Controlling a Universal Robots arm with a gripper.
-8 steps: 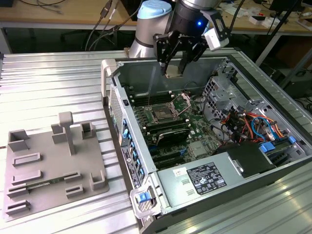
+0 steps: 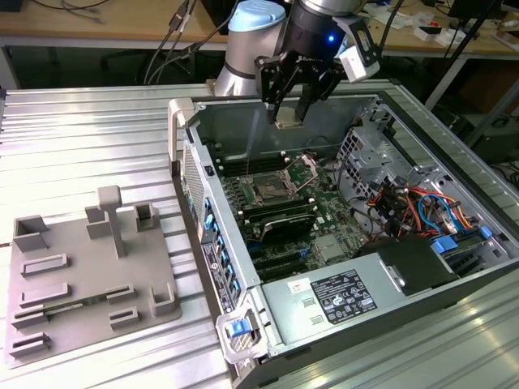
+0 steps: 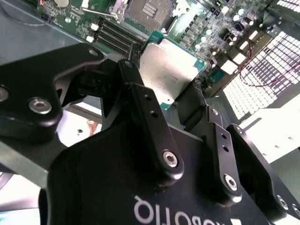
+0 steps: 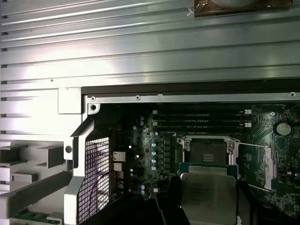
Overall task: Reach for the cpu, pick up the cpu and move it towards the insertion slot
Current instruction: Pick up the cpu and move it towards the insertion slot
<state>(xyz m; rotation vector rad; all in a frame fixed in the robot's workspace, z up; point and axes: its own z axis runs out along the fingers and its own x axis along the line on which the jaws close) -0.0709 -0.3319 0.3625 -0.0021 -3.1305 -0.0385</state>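
Observation:
The cpu (image 2: 289, 121) is a flat square chip with a pale silvery top and a thin green edge. My gripper (image 2: 290, 104) is shut on it and holds it in the air over the back part of the open computer case. The insertion slot (image 2: 270, 192), a square socket with a shiny metal frame and dark centre, lies on the green board below and nearer the camera. In the second wrist view black fingers (image 3: 140, 98) clamp the cpu (image 3: 171, 70), and the insertion slot (image 3: 150, 9) sits beyond it. In the first wrist view the cpu (image 4: 208, 192) hangs just short of the insertion slot (image 4: 207, 150).
The case's rear wall (image 2: 243, 121) stands close to the gripper. Black memory slots (image 2: 280, 217) run beside the socket. Coloured cables (image 2: 405, 207) and a drive cage fill the exterior view's right. A grey tray fixture (image 2: 81, 275) sits on the slatted metal table (image 2: 81, 138) at the exterior view's left.

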